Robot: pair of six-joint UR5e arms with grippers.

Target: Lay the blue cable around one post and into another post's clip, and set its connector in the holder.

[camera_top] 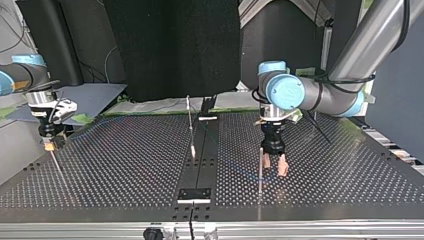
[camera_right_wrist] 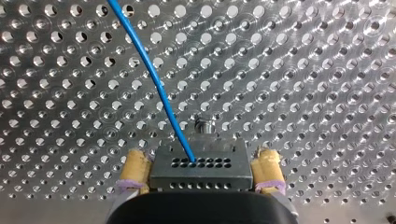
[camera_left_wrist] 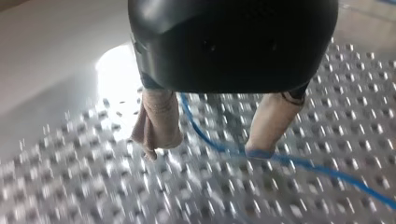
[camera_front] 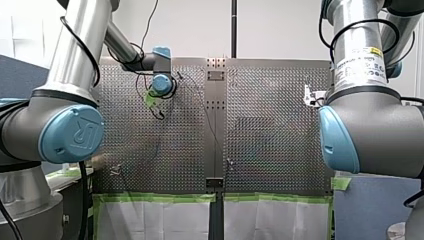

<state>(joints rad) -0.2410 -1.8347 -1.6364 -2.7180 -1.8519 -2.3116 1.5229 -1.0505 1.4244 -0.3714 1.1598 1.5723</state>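
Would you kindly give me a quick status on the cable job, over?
Left tool open over the table, blue cable loose between its fingers. Right tool shut on the connector. Nothing seen in the way.

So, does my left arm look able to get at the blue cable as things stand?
Probably yes: in the left wrist view the blue cable lies on the table between the open jaws of my left gripper, with nothing over it.
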